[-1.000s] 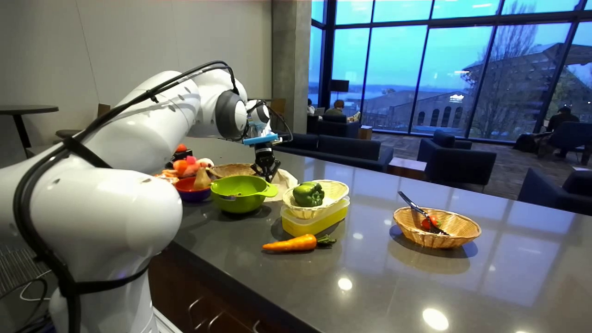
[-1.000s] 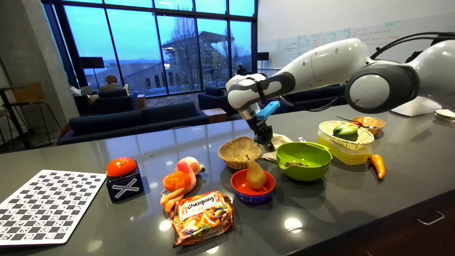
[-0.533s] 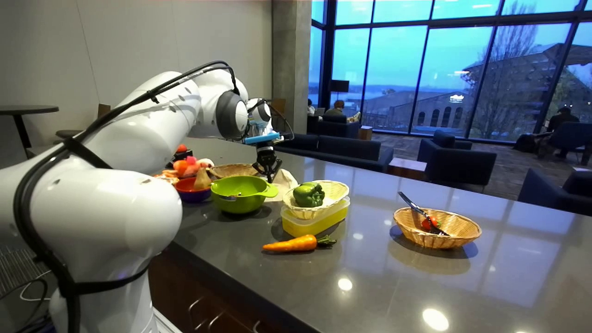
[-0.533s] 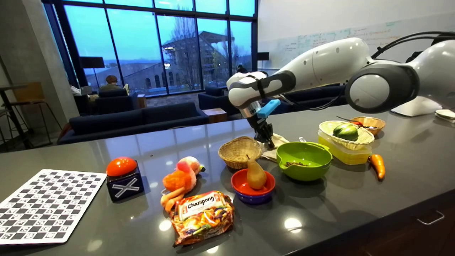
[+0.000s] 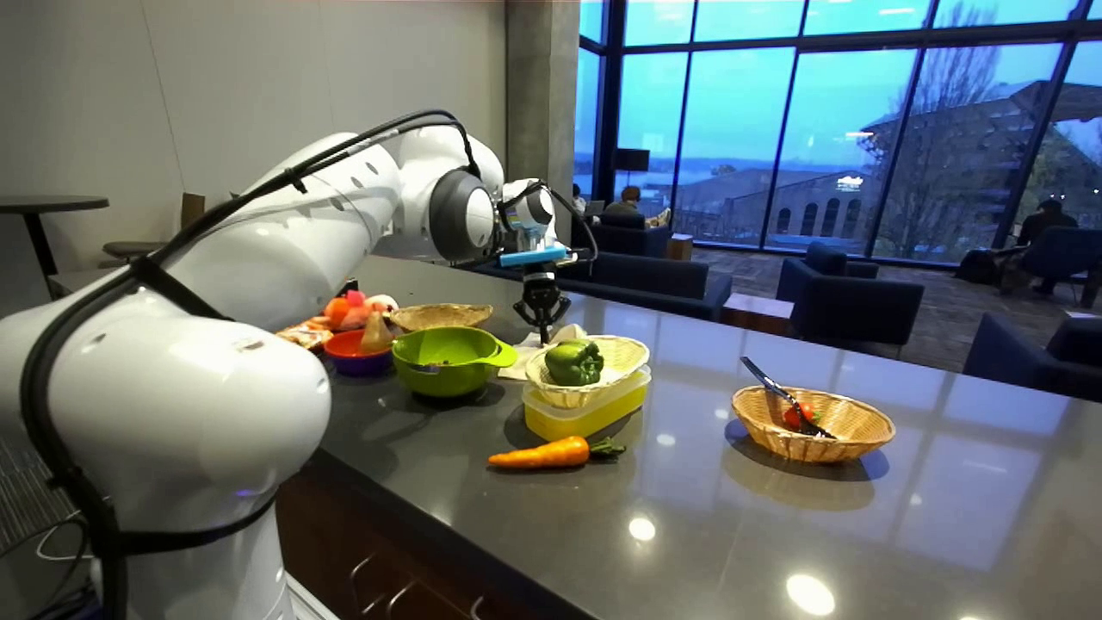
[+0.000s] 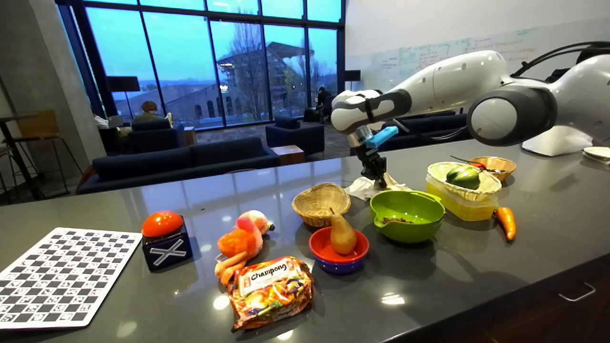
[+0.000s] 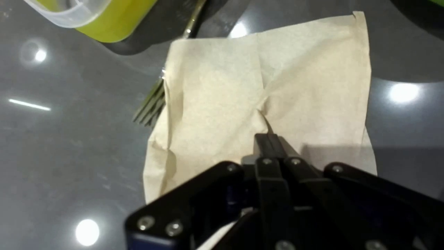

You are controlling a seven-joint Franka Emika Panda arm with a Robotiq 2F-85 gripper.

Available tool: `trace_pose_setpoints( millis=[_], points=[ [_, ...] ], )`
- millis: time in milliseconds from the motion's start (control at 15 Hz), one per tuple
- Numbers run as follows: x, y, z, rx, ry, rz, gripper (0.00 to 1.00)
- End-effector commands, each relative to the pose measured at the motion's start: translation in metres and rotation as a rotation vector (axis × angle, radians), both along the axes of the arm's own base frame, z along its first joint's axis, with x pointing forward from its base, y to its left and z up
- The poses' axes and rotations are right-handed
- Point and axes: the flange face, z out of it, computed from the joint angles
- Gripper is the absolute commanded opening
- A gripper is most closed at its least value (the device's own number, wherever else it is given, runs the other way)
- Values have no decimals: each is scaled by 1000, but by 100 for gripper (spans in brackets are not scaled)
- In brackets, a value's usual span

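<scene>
just below gripper (image 7: 267, 137), beige cloth (image 7: 222, 97) on ctr (image 7: 86, 156), w/ fold pinched in its grip.

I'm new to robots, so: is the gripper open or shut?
The gripper is shut: in the wrist view its fingertips meet, and a crease of the beige cloth runs up to them.

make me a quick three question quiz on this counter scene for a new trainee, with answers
1. True or false: the black two-fingered pincer is shut on the thin squarish beige napkin.
2. Inside the round red bowl there is: a) an orange carrot; b) a yellow-brown pear; c) a red tomato.
3. Fill in: the glossy green bell pepper sits in an oval pale wicker basket, which rests on a ____ plastic tub.

Key
1. True.
2. b.
3. Yellow.
</scene>
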Motion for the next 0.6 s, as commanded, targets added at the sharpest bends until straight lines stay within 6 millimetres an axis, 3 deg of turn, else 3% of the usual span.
trace_pose_setpoints(
  millis=[0, 267, 533],
  points=[
    [8, -49, 10, 38, 5, -93, 0],
    [13, -89, 14, 71, 2, -165, 0],
    [14, -89, 16, 91, -1, -169, 0]
  ],
)
